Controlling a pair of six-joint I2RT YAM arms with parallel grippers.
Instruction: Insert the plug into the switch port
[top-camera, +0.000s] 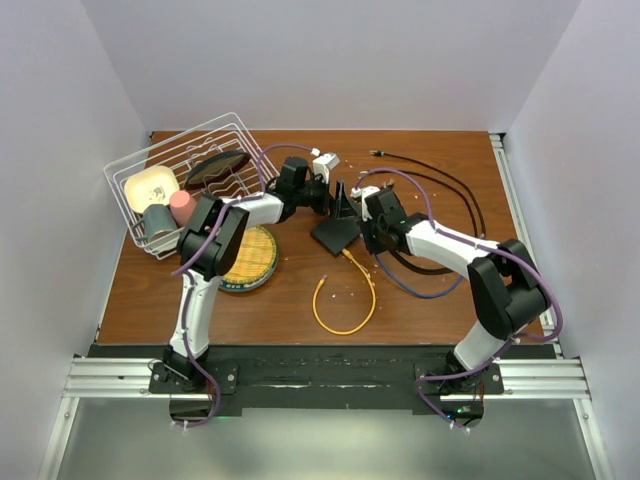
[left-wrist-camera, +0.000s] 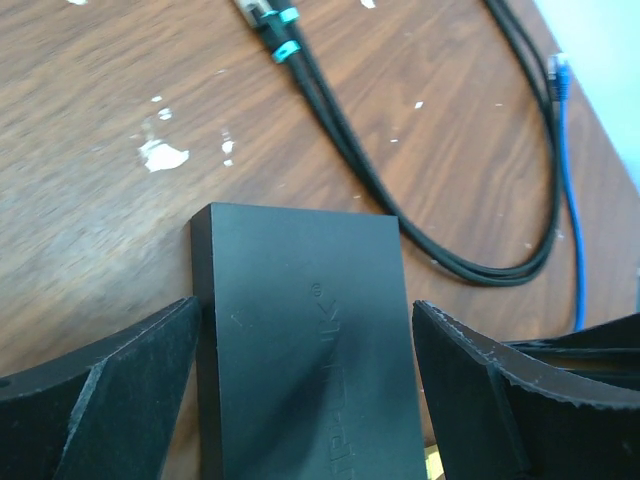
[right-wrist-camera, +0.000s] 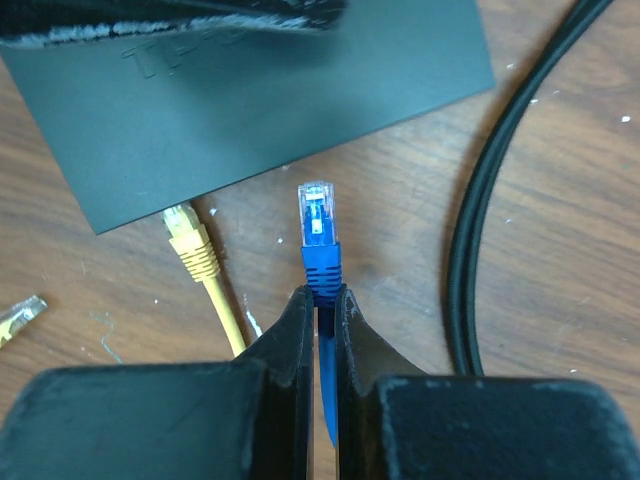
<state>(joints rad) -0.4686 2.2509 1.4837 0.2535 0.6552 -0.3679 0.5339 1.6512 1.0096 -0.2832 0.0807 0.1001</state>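
The black switch (top-camera: 335, 234) lies flat mid-table. In the left wrist view the switch (left-wrist-camera: 310, 330) sits between my left gripper's (left-wrist-camera: 305, 320) open jaws, with a small gap at the right finger (left-wrist-camera: 520, 390). My left gripper (top-camera: 337, 200) is over the switch's far end. My right gripper (right-wrist-camera: 320, 295) is shut on the blue cable just behind its blue plug (right-wrist-camera: 318, 225). The plug points at the near edge of the switch (right-wrist-camera: 260, 90), a short gap away. The right gripper (top-camera: 368, 225) is just right of the switch. The ports are hidden.
A yellow cable (top-camera: 345, 300) loops in front of the switch, its plug (right-wrist-camera: 190, 245) at the switch's edge. Black cables (top-camera: 450, 190) lie to the right and behind. A wire rack (top-camera: 185, 185) with dishes and a round yellow plate (top-camera: 255, 258) stand at the left.
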